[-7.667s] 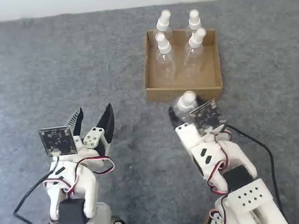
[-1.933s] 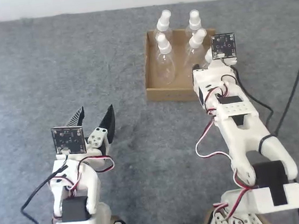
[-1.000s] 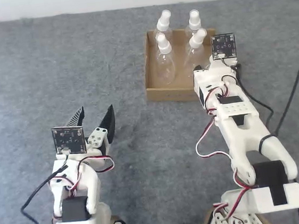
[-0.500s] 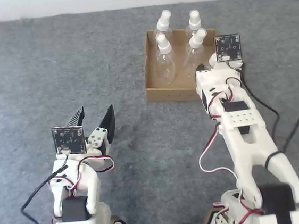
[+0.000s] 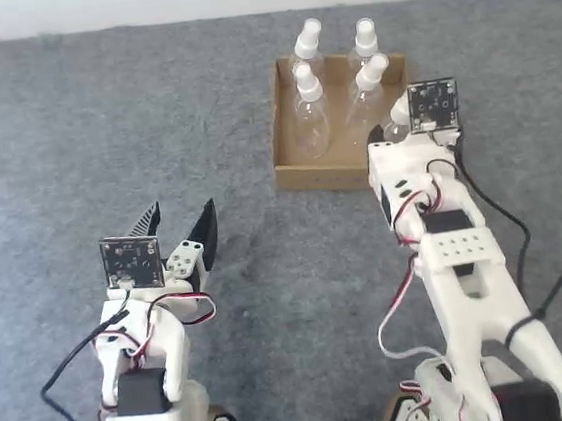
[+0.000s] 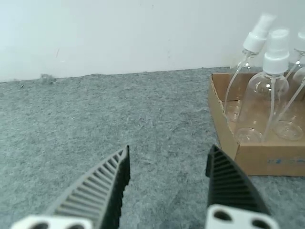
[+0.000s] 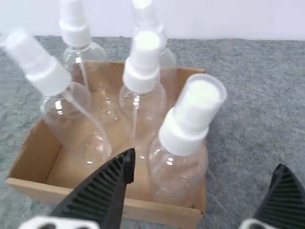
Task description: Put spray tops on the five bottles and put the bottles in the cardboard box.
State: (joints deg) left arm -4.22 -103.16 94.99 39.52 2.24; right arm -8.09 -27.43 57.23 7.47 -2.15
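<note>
The cardboard box [image 5: 283, 130] sits at the table's far side with clear bottles standing in it, each capped by a white spray top [image 5: 305, 79]. In the right wrist view a fifth capped bottle [image 7: 183, 143] stands in the box's [image 7: 33, 143] near corner. My right gripper [image 7: 205, 162] is open, one finger on each side of that bottle and not gripping it. In the high view the right arm [image 5: 430, 195] hides most of that bottle. My left gripper [image 5: 178, 209] hovers open and empty over the carpet, well to the left of the box [image 6: 224, 102].
Grey carpet [image 5: 149, 104] covers the table, with a pale wall along its far edge. Bare carpet lies between the two arms and left of the box. A black cable [image 5: 508, 217] trails beside the right arm.
My right arm carried the bottle from in front of the box into it, let go, and over the last second has drawn back a little. The left arm stayed put.
</note>
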